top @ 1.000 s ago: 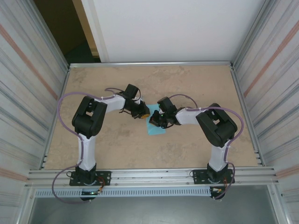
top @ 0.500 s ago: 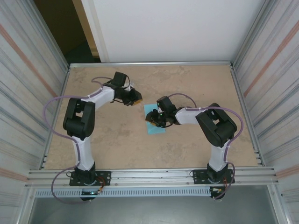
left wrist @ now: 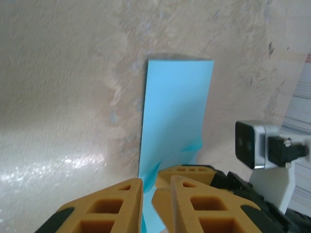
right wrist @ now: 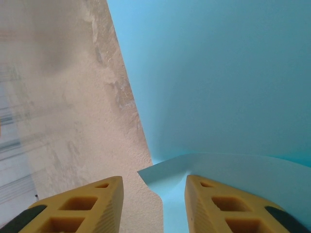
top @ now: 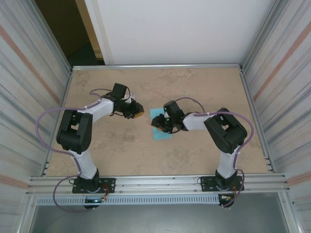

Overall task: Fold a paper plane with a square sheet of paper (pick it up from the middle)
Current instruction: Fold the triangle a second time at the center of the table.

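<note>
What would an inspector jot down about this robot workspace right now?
Surface: beige mottled table, a few pale scuffs.
Job's things: blue paper, folded to a narrow rectangle, lying mid-table; one flap lifts at the end by the right gripper.
Clutter: nothing seen.
Grippers: left gripper holds nothing, jaws a narrow slit apart, off to the paper's left side; right gripper jaws apart, low over the paper, astride the raised flap, not clamped.
Cables: a purple cable loops off the left arm, another off the right; neither lies on the paper.
Surroundings: ribbed metal walls at both sides, white panel behind, dark opening back left.
</note>
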Available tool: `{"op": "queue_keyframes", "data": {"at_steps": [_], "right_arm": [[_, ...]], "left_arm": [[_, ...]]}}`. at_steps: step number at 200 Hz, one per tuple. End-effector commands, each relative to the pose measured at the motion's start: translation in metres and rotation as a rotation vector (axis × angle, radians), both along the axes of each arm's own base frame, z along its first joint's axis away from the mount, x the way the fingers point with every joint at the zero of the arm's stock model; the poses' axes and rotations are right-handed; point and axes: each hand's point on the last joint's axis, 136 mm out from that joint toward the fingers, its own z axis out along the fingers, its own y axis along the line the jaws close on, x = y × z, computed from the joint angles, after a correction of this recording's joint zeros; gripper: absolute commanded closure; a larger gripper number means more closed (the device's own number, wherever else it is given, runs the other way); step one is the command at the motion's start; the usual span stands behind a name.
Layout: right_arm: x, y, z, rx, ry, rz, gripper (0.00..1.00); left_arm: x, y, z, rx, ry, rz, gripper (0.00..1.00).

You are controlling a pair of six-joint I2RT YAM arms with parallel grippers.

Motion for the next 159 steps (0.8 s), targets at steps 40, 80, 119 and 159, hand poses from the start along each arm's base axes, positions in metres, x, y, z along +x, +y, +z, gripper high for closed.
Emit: {"op": "queue_keyframes", "data": {"at_steps": [40, 80, 119, 159], "right_arm": [[-0.018, -0.022, -0.028, -0.081, 0.076, -0.006, 0.70], [-0.020, -0.026, -0.033, -0.103, 0.097, -0.012, 0.83], [-0.023, -0.029, -0.041, -0.133, 0.134, -0.015, 1.00], [-0.025, -0.030, -0.046, -0.140, 0.156, -0.026, 1.00]], "left_arm": [[-0.027, -0.015, 0.007, -0.054, -0.006, -0.048, 0.79], [-0.041, -0.028, 0.000, -0.050, 0.008, -0.090, 0.82], [-0.051, -0.048, -0.008, -0.024, 0.008, -0.149, 0.87], [-0.052, -0.061, -0.020, 0.031, 0.014, -0.190, 0.92]]}}
